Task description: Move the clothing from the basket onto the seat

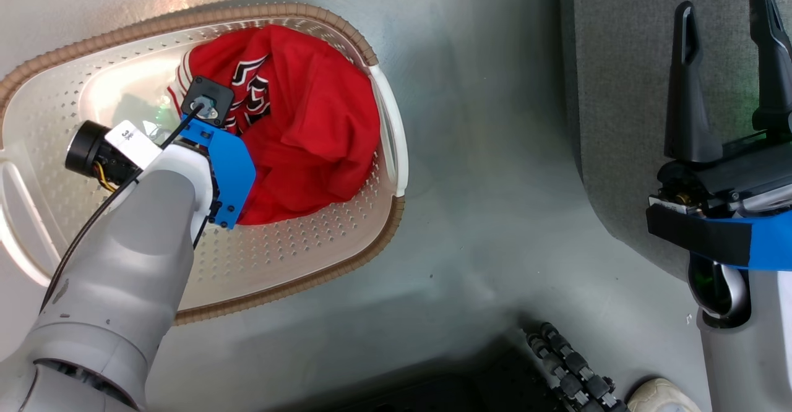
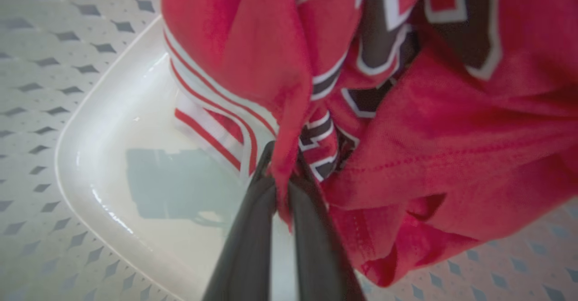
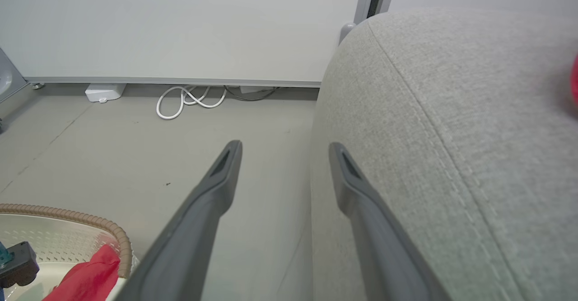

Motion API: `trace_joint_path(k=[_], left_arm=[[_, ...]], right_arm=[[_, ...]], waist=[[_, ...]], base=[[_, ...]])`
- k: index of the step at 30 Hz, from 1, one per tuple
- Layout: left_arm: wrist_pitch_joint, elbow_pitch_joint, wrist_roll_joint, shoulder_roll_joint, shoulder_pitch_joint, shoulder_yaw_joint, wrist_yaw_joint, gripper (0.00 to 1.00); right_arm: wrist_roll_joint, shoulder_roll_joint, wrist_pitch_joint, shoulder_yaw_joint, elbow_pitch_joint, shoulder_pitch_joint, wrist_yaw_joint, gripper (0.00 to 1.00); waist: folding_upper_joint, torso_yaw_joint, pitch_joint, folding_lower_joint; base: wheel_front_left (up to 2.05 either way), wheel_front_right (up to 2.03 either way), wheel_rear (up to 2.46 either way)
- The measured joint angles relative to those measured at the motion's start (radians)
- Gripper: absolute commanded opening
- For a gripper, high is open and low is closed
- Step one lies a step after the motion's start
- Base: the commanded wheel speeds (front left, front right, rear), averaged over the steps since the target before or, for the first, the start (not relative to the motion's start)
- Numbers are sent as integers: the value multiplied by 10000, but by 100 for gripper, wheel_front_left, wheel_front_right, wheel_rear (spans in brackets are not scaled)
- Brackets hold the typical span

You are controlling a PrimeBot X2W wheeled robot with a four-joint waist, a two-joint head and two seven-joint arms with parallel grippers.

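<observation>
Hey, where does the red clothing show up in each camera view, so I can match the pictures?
Head view: the clothing is upper middle, lying inside the basket.
Left wrist view: the clothing covers the upper right and centre, with a fold pinched by the left gripper.
Right wrist view: the clothing is a small red piece at the lower left.
Shared landmark: the basket, by its perforated cream wall and brown rim.
</observation>
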Motion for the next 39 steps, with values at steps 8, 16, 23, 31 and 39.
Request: trace_joint_path(k=[8,16,23,31,39], left_arm=[[-430,12,-157,-105,-13,-12,-59,0],[-1005,12,-347,-401,254,-19,-178,0],[-1816,15,-853,-612,811,263,-265,0],[-2863,15,-943,-752,1353,224,-326,0],[-3601,-46,-1068,-775,1888,251,-366,0]], right_arm=[[-10,-25,6,2,17,-39,2,100],[-8,-36,8,6,161,-115,2,100],[-25,-12,8,61,395,-40,2,100],[-65,-15,10,4,725,295,2,100],[-151,23,8,33,1085,884,2,100]], waist=[[0,153,-244,0],[1,352,-911,0],[0,516,-1802,0],[0,729,-3055,-1],[1,977,-4536,-1]], base=[[0,0,0],[0,0,0],[0,0,0],[0,0,0],[0,0,0]])
